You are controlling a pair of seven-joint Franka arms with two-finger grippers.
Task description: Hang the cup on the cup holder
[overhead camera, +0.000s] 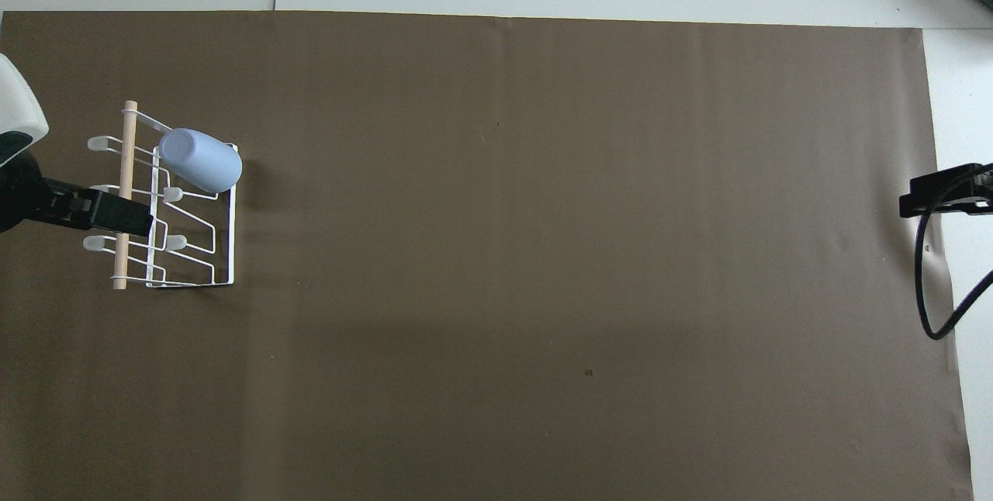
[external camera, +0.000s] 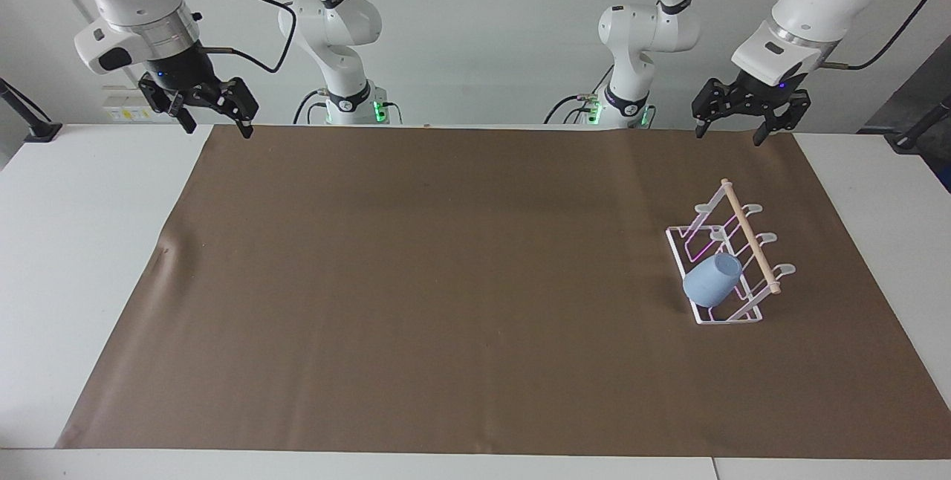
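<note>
Cup [external camera: 712,280] hangs tilted on cup holder [external camera: 724,314] toward the left arm's end of the counter. Left pincer [external camera: 730,133] and right pincer [external camera: 214,125] gape empty, raised. No legible markings.

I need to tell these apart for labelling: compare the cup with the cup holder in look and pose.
The cup is a solid, plain light-blue tumbler; the cup holder is open white wire with a wooden dowel across its top. The cup is the smaller of the two and sits tilted with its base up; the cup holder stands flat on the brown mat. Shared: both are at the left arm's end of the table, the cup resting on the cup holder.
</note>
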